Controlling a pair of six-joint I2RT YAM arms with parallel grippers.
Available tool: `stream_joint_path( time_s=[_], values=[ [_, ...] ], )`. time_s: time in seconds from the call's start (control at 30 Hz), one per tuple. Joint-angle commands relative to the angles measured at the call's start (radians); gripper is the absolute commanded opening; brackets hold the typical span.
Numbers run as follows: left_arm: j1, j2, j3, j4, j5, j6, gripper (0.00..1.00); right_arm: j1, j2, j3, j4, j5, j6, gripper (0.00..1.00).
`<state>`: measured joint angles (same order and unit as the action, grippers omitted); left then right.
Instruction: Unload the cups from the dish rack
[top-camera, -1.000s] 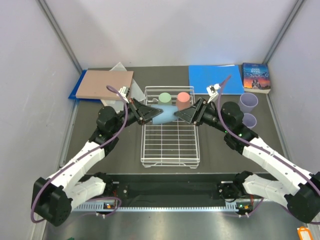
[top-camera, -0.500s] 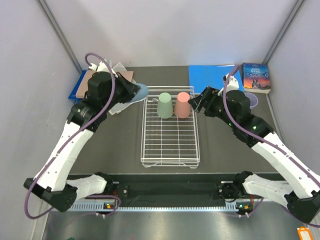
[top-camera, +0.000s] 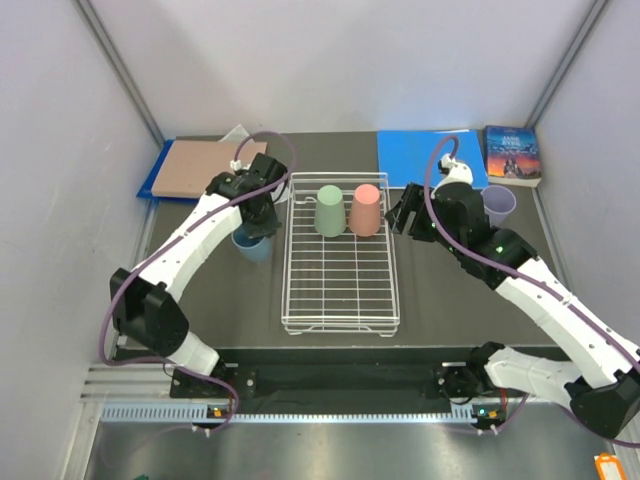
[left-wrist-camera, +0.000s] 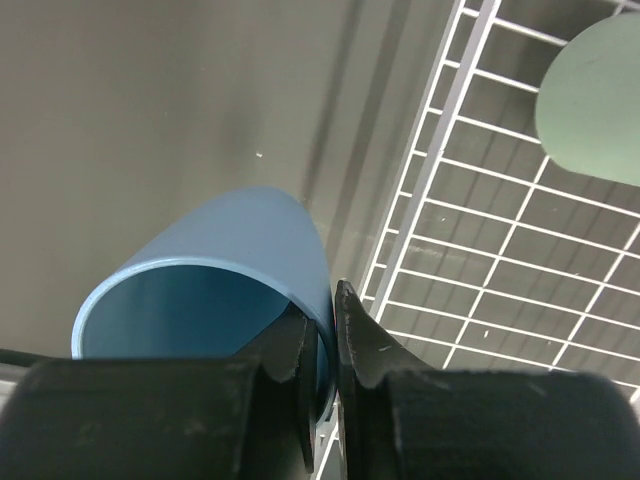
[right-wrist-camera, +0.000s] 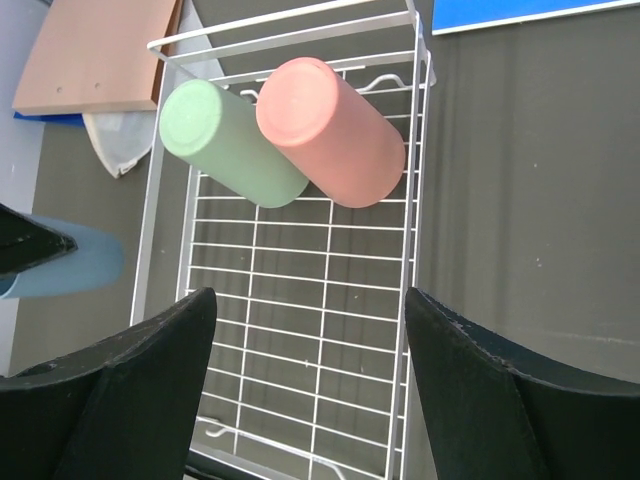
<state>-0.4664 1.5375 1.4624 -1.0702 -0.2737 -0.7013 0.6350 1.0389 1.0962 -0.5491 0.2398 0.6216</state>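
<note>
The white wire dish rack (top-camera: 340, 290) lies mid-table. A pale green cup (top-camera: 328, 210) and a salmon pink cup (top-camera: 366, 209) stand upside down side by side at its far end, also seen as green cup (right-wrist-camera: 235, 147) and pink cup (right-wrist-camera: 335, 147). My left gripper (left-wrist-camera: 332, 330) is shut on the rim wall of the light blue cup (left-wrist-camera: 225, 255), mouth up just left of the rack (left-wrist-camera: 470, 200). That blue cup (top-camera: 250, 243) sits low beside the rack. My right gripper (right-wrist-camera: 308, 300) hangs open and empty above the rack's right side. A lilac cup (top-camera: 499, 203) stands on the table at right.
A brown board (top-camera: 210, 167) lies on a blue folder at back left, with a white cloth (right-wrist-camera: 118, 150) beside it. Another blue folder (top-camera: 430, 157) and a book (top-camera: 512, 153) lie at back right. Grey walls close in both sides.
Both grippers held the blue cup over the rack; the right one let go, opened and drew back right. The left arm swung the cup left and lowered it beside the rack.
</note>
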Motion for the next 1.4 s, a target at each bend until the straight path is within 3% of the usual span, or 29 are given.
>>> stream_joint_path(
  time_s=[0.0,0.27,0.7,1.07,1.37],
  values=[
    [0.0,0.022,0.006,-0.03,0.013,0.032,0.0,0.008,-0.022,0.022,0.011,0.029,-0.025,0.75],
    [0.0,0.05,-0.19,0.172,0.113,0.002,0.0,0.009,-0.039,-0.012,0.014,0.016,-0.026,0.75],
    [0.002,0.078,-0.27,0.24,0.11,-0.024,0.01,0.008,-0.022,-0.001,0.006,0.015,-0.049,0.75],
    [0.002,-0.005,-0.18,0.138,0.068,-0.004,0.66,0.008,0.012,0.014,0.031,0.006,-0.049,0.75],
    [0.0,-0.102,0.051,-0.029,-0.077,0.023,0.88,0.008,0.097,0.094,0.037,0.059,-0.094,0.78]
  ],
)
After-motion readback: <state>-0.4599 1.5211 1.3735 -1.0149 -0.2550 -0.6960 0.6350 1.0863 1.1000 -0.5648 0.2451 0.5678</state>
